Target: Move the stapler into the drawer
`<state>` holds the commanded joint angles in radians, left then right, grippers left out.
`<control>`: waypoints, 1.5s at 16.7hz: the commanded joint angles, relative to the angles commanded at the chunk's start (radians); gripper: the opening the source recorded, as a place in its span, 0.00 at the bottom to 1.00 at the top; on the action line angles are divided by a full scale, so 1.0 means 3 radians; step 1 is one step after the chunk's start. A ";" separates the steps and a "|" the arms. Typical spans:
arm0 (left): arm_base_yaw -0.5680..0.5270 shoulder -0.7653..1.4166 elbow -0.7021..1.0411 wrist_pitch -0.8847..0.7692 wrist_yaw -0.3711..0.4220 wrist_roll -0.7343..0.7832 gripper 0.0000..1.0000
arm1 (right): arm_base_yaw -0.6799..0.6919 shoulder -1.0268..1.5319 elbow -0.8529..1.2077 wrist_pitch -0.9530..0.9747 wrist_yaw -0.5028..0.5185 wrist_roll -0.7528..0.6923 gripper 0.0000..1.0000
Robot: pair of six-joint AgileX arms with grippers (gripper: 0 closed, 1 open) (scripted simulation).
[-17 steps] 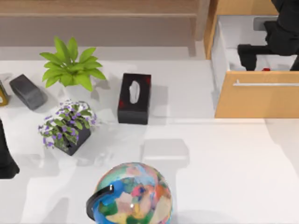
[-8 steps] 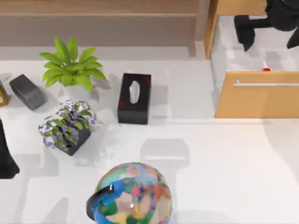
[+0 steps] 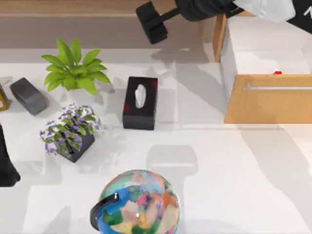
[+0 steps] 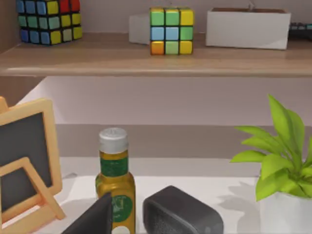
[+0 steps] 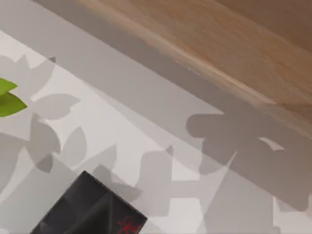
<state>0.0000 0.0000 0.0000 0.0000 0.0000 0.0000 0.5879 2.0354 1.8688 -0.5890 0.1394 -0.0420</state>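
The drawer (image 3: 265, 73) stands open at the table's right, and in its white inside, by the wood front, lies a small red stapler (image 3: 278, 73). Our right gripper (image 3: 152, 22), over the drawer a second ago, has swung left above the tissue box (image 3: 140, 102), to the right of the plant (image 3: 74, 68); we cannot tell whether its fingers are spread. Our left arm (image 3: 7, 161) sits parked at the table's left edge.

A black tissue box (image 3: 140, 102) stands mid-table. To its left are a green plant (image 3: 73, 68) and purple flowers (image 3: 70, 130), with a dark speaker (image 3: 28, 95) farther left. A globe (image 3: 137, 204) sits nearer the front edge.
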 joint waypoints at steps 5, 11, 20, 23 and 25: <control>0.0000 0.0000 0.0000 0.0000 0.0000 0.0000 1.00 | 0.0578 -0.0190 -0.0914 0.1800 0.0237 -0.0720 1.00; 0.0000 0.0000 0.0000 0.0000 0.0000 0.0000 1.00 | 0.0718 -0.0333 -0.2469 0.4116 0.0454 -0.1989 1.00; 0.0000 0.0000 0.0000 0.0000 0.0000 0.0000 1.00 | -0.0053 -0.0313 -0.4885 0.6894 0.0644 -0.4148 1.00; 0.0000 0.0000 0.0000 0.0000 0.0000 0.0000 1.00 | -0.0462 -0.0249 -0.5308 0.7457 0.0720 -0.4685 1.00; 0.0000 0.0000 0.0000 0.0000 0.0000 0.0000 1.00 | -0.0678 -0.0213 -0.5449 0.7692 0.0766 -0.4917 1.00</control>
<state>0.0000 0.0000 0.0000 0.0000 0.0000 0.0000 0.3844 1.9716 0.2341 1.7187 0.3693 -1.5169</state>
